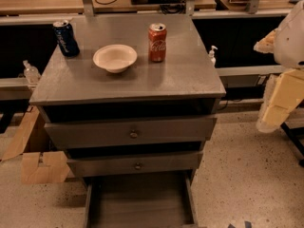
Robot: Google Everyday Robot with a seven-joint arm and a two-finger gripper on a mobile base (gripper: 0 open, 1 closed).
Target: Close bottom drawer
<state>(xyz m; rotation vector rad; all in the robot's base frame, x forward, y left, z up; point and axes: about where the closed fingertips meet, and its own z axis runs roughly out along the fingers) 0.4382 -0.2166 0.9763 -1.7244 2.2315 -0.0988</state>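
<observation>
bottom drawer [140, 201] pulled far out below the worktop's [183, 77] front edge | probably stiff, light, sliding on rails; push its front panel mid-width | worktop: blue can [65, 38] left rear corner, bowl [115, 57] centre, red can [157, 42] beside it | hand [278, 103] off right edge, grip state cannot tell | speckled floor [247, 175]

The only writing I can read is the white Coca-Cola script on the side of the red can [157, 42]. That can stands on the cabinet top [190, 75], well apart from the gripper [271, 118], which hangs off the cabinet's right side, above the level of the top. The dark blue can [65, 38], farther still from the gripper, bears pale lettering, possibly a Pepsi mark, but it is too faint to read.
</observation>
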